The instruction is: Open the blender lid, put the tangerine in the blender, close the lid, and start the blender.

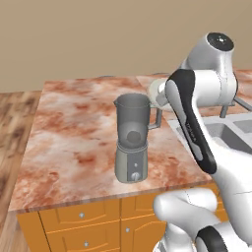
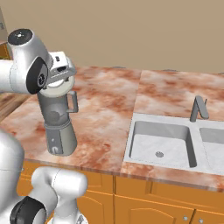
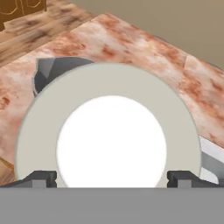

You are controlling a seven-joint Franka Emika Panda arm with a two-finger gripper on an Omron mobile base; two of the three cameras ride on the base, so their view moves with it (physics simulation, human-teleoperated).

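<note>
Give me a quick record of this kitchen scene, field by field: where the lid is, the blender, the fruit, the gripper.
lid: held by the gripper, lid above and to the handle side of the jar rim, not seated
blender: upright blender on the marble counter, jar open
fruit: a round shape inside the jar, colour not clear through the smoky wall
gripper: fingers on either side of the lid
sink: sink to the right of the blender

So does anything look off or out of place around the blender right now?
Only the lid: it is off the blender, held up in the gripper beside the open jar. A dark round shape sits inside the jar, likely the tangerine. Nothing looks spilled, tipped or damaged.
</note>
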